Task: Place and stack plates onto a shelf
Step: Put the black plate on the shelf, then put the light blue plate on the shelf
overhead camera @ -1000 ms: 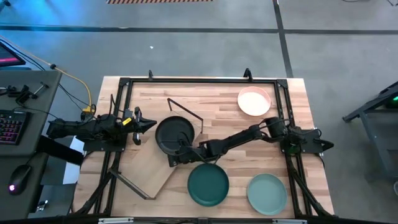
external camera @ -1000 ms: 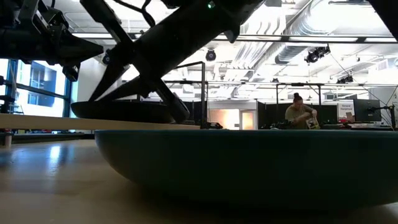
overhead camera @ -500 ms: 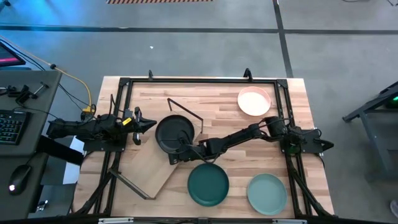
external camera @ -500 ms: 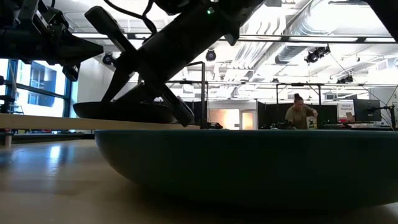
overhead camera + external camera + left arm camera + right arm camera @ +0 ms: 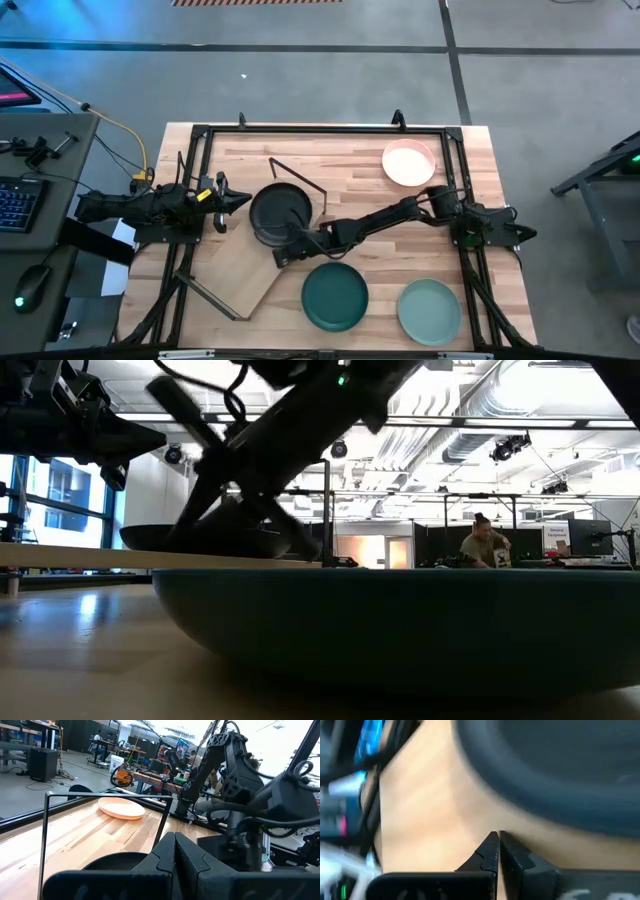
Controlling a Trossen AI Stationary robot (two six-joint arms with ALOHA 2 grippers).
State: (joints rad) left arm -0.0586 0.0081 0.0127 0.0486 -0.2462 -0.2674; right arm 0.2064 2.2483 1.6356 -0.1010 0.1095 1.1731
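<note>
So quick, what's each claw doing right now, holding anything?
Left gripper: shut, holding nothing, waiting at the table's left edge.
Right gripper: shut, empty, beside the black plate on the shelf.

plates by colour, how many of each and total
black plate: 1, on the shelf
dark teal plate: 1
pale sage green plate: 1
cream-white plate: 1
total: 4 plates
</note>
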